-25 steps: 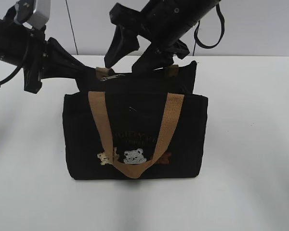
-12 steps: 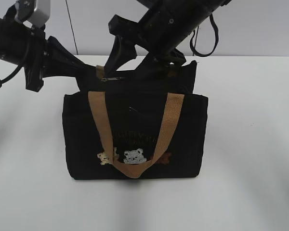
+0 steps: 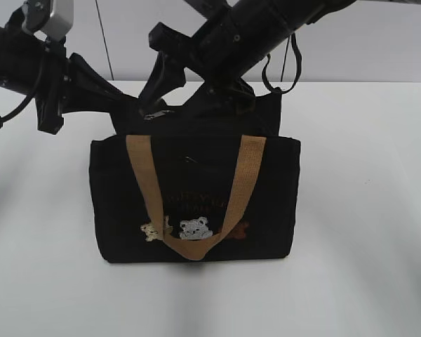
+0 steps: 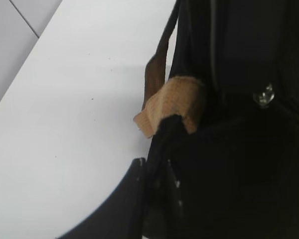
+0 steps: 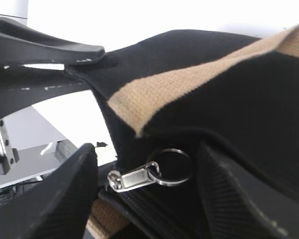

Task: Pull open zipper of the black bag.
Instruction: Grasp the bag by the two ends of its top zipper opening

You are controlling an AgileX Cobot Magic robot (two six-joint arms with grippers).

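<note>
The black bag (image 3: 266,203) stands upright on the white table, tan handles (image 3: 146,184) hanging down its front. My left gripper (image 3: 121,105) is shut on the fabric at the bag's top left corner; the left wrist view shows its fingers (image 4: 139,184) pinching black cloth just below a tan strap (image 4: 175,102). The zipper's silver pull tab (image 5: 137,177) with its ring (image 5: 173,167) lies along the top edge. My right gripper (image 5: 148,162) is open, one finger on each side of the tab, touching nothing. In the exterior view it (image 3: 177,107) hovers over the pull (image 3: 154,114).
Bare white table (image 3: 365,210) surrounds the bag on all sides. The left arm's gripper (image 5: 45,52) shows in the right wrist view, close above the right gripper's left finger (image 5: 65,199). A cable loop (image 3: 281,67) hangs from the right arm.
The right arm has come down and to the left, bringing its open fingers around the zipper pull. The left gripper keeps its hold on the bag corner.
</note>
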